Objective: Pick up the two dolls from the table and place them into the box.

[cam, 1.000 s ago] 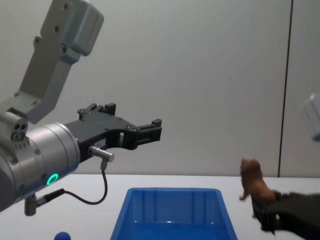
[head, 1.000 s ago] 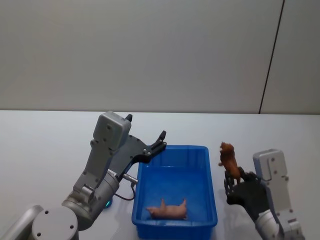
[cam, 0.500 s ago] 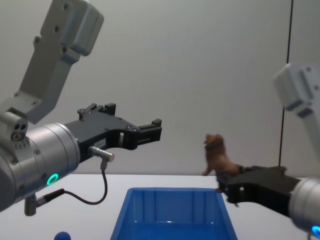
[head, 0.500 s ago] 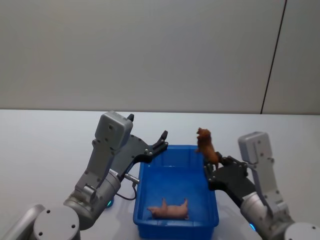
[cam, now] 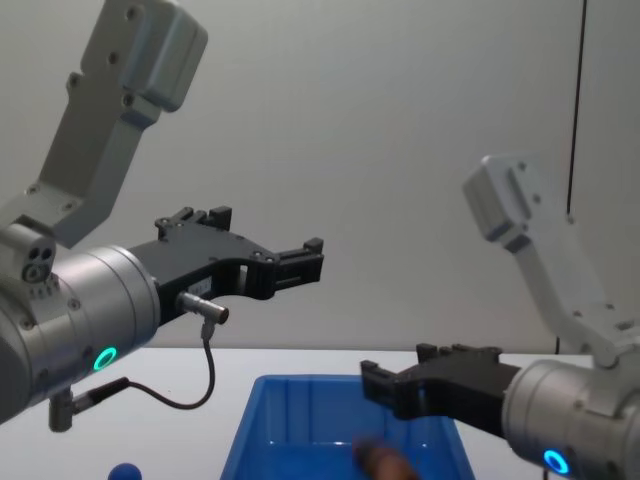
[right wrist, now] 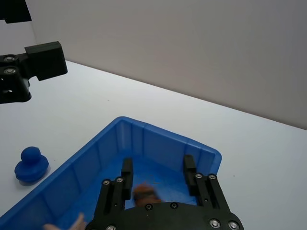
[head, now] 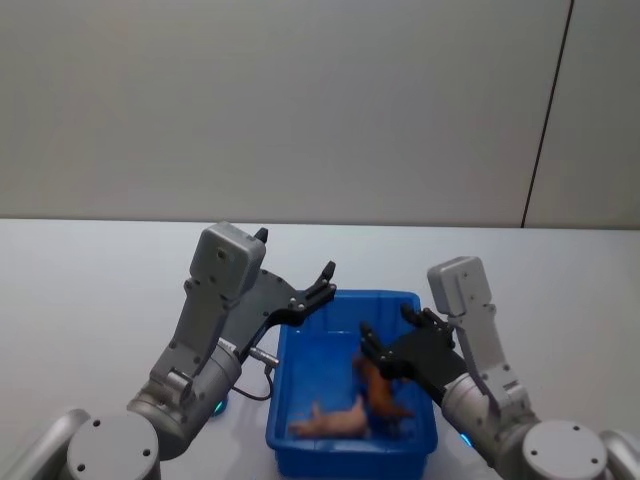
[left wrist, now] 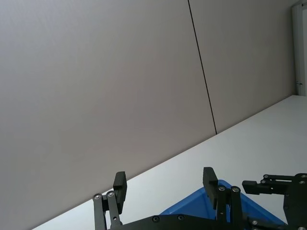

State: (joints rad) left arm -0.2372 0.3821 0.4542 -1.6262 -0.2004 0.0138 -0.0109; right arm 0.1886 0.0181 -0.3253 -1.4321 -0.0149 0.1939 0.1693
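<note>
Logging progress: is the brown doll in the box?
Inside: the brown doll is within the box beside the pink doll, under the open right gripper; left gripper hovers above its rim.

In the box [head: 345, 297], one doll [head: 381, 396] is just right of the other doll [head: 327, 421].

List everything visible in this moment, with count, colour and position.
box: one, bright blue, mid-table
pink doll: one, pale pink, lying in the box at its near end
brown doll: one, brown, in the box under the right gripper, not gripped
blue doll: one, blue, on the table left of the box
table: one, white
wall: one, grey, behind the table
left gripper: one, black, open, raised by the box's far left corner
right gripper: one, black, open, over the box
</note>
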